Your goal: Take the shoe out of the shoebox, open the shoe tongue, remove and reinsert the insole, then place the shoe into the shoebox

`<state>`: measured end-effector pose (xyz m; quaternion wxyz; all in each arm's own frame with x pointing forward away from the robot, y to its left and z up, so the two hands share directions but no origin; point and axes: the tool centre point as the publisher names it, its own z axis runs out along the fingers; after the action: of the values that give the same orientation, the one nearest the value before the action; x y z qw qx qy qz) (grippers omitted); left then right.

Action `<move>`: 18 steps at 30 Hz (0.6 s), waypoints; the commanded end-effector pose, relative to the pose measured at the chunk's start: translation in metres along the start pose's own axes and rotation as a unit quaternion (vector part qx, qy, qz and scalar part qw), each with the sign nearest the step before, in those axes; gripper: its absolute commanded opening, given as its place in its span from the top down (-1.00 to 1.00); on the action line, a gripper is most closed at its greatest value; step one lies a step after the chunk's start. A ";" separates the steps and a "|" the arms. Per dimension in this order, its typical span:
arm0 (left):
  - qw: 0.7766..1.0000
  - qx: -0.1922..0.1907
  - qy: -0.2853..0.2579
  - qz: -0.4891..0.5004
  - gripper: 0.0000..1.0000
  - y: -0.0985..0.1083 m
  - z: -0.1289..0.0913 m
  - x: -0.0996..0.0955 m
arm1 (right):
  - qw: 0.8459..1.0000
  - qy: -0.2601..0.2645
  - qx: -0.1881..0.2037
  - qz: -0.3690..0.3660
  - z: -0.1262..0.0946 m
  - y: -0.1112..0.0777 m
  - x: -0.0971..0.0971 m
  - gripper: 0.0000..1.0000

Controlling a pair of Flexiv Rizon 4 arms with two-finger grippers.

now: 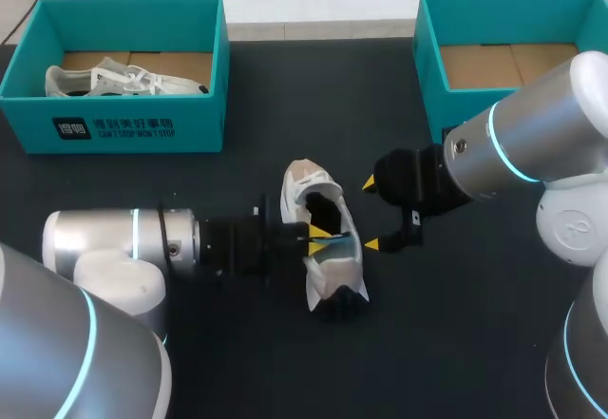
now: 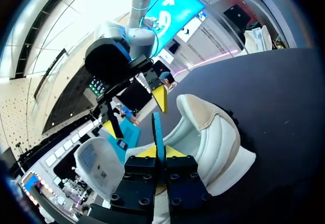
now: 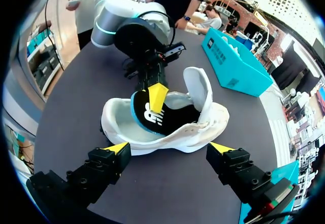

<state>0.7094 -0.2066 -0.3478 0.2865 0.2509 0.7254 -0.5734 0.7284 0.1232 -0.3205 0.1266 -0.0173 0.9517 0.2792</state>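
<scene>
Black counter [image 1: 475,343], with items as I see them from my station:

- Shoe [image 1: 332,267]: white, out of any box. It stands upright on its sole near the middle of the counter between my two arms, with the toe end pointing towards the boxes. The tongue [image 3: 197,87] is folded up and away from the opening.
- Insole [image 3: 155,122]: black top with a teal edge. It is tilted up out of the shoe's opening, and its lower part is still inside.
- Left tool [image 1: 320,239]: comes in from the left, level with the counter. Its yellow tips are pressed together on the insole's raised edge, one on each face.
- Right tool [image 1: 370,214]: comes in from the right. Its fingers are spread wide and hold nothing. It sits just beside the shoe, and neither tip touches the shoe.
- Left box [image 1: 114,129]: teal, at the far left of the counter, with a second shoe [image 1: 123,82] lying inside.
- Right box [image 1: 432,105]: teal, at the far right, with its cardboard floor showing.
</scene>
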 end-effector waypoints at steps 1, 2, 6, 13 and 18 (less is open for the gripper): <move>1.000 -0.005 0.003 0.007 0.30 -0.006 0.003 -0.001 | 1.000 -0.001 -0.001 0.000 0.000 0.000 0.002 -1.00; 1.000 -0.005 0.002 0.009 0.29 -0.009 0.003 -0.001 | 1.000 -0.001 -0.001 0.000 0.000 0.000 0.002 -1.00; 1.000 -0.003 -0.001 0.013 0.31 -0.017 0.001 -0.002 | 1.000 -0.001 -0.001 0.000 0.000 0.000 0.002 -1.00; 1.000 -0.002 -0.007 0.016 0.40 -0.026 -0.001 0.000 | 1.000 -0.001 -0.001 0.000 0.000 0.000 0.002 -1.00; 1.000 -0.007 -0.013 0.021 0.42 -0.033 -0.003 0.000 | 1.000 -0.001 -0.001 0.000 0.000 0.000 0.002 -1.00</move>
<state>0.6938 -0.2120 -0.3275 0.3045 0.2609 0.7178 -0.5692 0.7284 0.1231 -0.3205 0.1266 -0.0173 0.9517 0.2792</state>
